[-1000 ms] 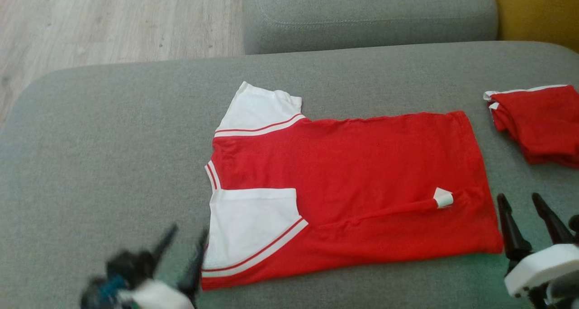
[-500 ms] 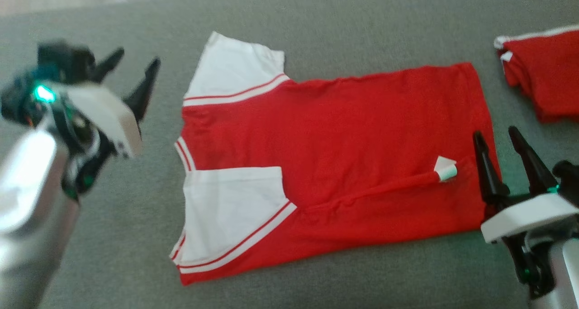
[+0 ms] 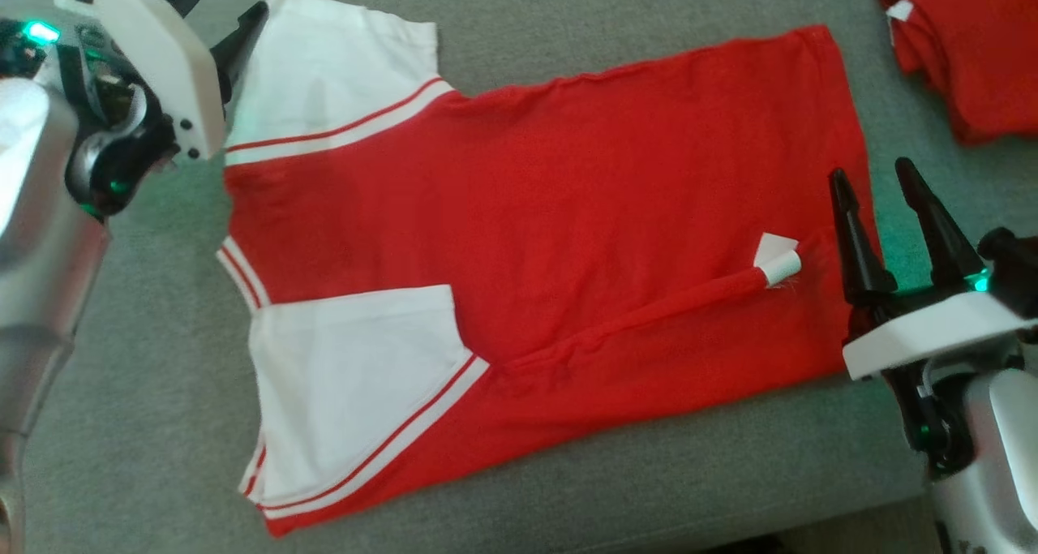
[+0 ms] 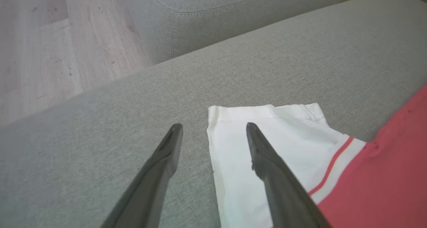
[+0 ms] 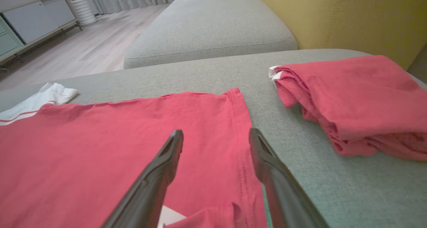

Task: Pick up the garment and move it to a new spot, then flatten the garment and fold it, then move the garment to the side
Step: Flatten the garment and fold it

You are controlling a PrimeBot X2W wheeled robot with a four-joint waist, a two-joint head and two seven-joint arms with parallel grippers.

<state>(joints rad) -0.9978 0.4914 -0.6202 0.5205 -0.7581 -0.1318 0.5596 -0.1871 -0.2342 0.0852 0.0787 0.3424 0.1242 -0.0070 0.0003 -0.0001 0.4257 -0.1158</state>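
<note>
Grey cushion: red/wht shirt flat; folded red garment at rt.

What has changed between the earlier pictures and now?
The left gripper went from beside the near white sleeve to the corner of the far white sleeve, open. The right gripper advanced to straddle the hem of the T-shirt, open. Nothing was grasped. The T-shirt and the folded red garment lie as before; the head camera shifted.

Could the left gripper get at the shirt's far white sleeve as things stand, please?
Probably yes: the left gripper is open, its fingers either side of the edge of the white sleeve, with nothing in the way.
</note>
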